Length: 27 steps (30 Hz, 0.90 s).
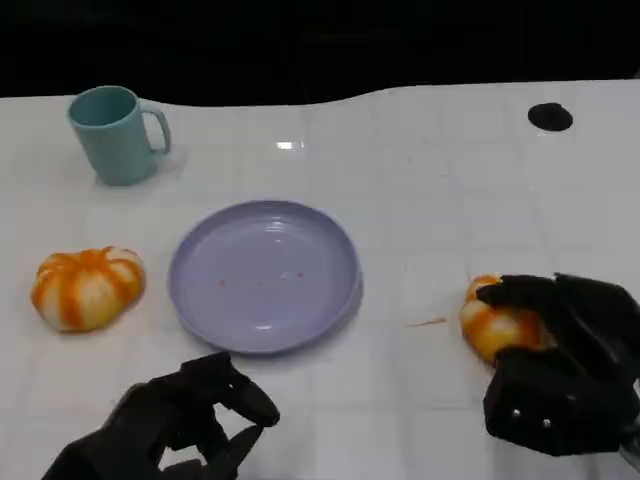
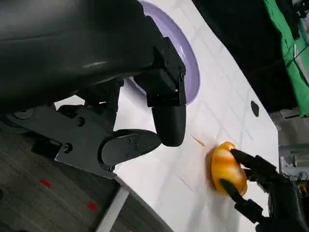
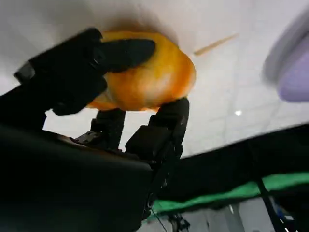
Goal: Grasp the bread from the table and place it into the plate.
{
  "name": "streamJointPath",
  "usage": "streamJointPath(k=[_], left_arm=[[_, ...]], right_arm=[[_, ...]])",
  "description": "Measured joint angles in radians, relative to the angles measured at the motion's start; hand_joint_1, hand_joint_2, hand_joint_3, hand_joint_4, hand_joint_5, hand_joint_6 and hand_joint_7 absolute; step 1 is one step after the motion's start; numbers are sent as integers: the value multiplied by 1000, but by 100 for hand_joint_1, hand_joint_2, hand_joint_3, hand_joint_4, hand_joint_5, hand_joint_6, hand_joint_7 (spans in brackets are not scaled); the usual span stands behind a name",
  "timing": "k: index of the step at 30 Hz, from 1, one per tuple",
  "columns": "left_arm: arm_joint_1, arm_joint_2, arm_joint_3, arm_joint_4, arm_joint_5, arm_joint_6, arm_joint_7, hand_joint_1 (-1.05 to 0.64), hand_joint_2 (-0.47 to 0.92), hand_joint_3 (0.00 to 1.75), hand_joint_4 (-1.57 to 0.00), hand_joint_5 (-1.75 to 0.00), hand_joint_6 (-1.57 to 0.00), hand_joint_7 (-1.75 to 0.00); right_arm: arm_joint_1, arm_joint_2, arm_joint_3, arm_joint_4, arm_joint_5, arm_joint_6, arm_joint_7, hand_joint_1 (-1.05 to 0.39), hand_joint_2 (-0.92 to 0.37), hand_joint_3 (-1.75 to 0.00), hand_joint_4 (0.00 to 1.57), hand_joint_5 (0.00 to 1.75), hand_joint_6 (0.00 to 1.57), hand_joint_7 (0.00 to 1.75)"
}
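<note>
orange bread point(image 1: 487, 322) on table, right of empty lilac plate point(image 1: 264, 276)

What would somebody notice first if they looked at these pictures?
Probably the robot's black right hand wrapped around a round orange-and-white striped bread at the right of the white table. Next, the big empty lavender plate in the middle, with a second striped bread lying to its left. A teal mug stands at the far left, and the left hand hovers near the front edge, holding nothing.
</note>
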Motion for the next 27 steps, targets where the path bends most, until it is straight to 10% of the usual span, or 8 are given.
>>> streamJointPath(k=[16, 21, 27], left_arm=[[0, -1, -3, -14, 5, 23, 0, -24, 81, 63, -63, -175, -64, -124], [-1, -3, -4, -14, 5, 23, 0, -22, 81, 63, -64, -175, -64, -124], [0, -3, -9, -14, 5, 21, 0, -22, 81, 63, -63, -175, -64, -124]], right_arm=[[-4, 6, -1, -61, 34, -102, -65, -12, -34, -123, 91, 175, 67, 173], [-17, 34, 8, -69, 54, -142, -69, -10, -30, -125, 94, 175, 87, 131], [-65, 93, 38, -67, 69, -141, -47, -7, -34, -128, 93, 175, 85, 135]])
